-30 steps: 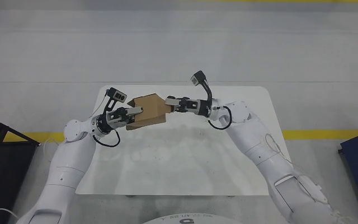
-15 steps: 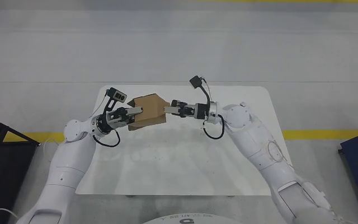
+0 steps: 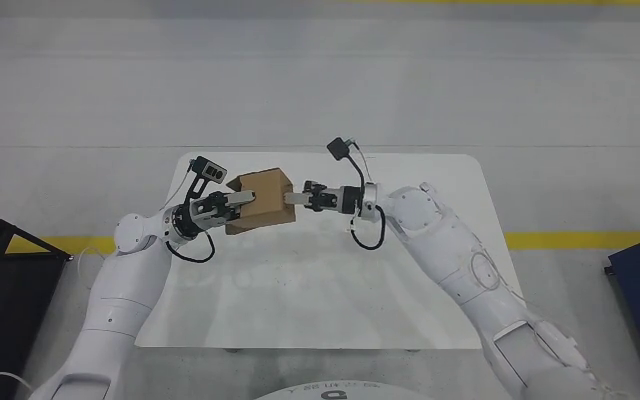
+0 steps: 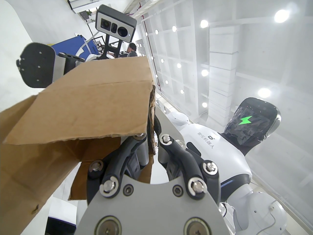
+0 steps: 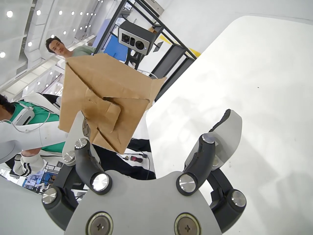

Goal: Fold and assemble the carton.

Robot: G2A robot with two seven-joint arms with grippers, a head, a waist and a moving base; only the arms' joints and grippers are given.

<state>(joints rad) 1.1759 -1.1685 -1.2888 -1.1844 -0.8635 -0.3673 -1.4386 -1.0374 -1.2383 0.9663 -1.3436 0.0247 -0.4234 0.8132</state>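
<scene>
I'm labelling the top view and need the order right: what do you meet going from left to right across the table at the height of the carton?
left arm's wrist camera → left gripper, shut on the carton's edge → carton → right gripper, open → right arm's wrist camera

Plain brown carton [image 3: 262, 198] above a white table [image 3: 330, 290].
</scene>
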